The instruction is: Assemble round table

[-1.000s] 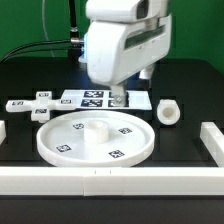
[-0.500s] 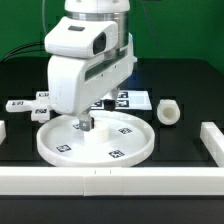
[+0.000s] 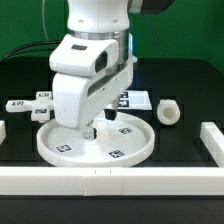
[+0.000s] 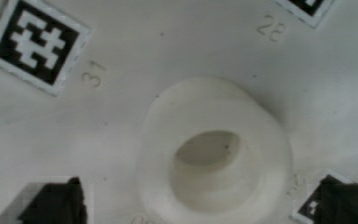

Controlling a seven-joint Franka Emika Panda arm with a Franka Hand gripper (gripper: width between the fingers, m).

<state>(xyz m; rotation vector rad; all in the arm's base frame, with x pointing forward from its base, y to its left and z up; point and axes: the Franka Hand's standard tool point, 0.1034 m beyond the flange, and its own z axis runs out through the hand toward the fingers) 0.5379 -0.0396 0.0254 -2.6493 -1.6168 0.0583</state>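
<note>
Black tabletop [image 3: 190,100], green backdrop behind. The jaws hang apart and empty over the round disc [image 3: 142,140]. Its raised centre socket [image 4: 208,150] lies straight below, midway between the jaws, opening facing up.

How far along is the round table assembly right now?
Done: nothing joined yet; the disc lies flat, the post and the cross piece loose on either side of it. In hand: the open pincer hangs over the disc's hub, holding nothing. Left: probably fitting the post into the hub, then the cross piece.
</note>
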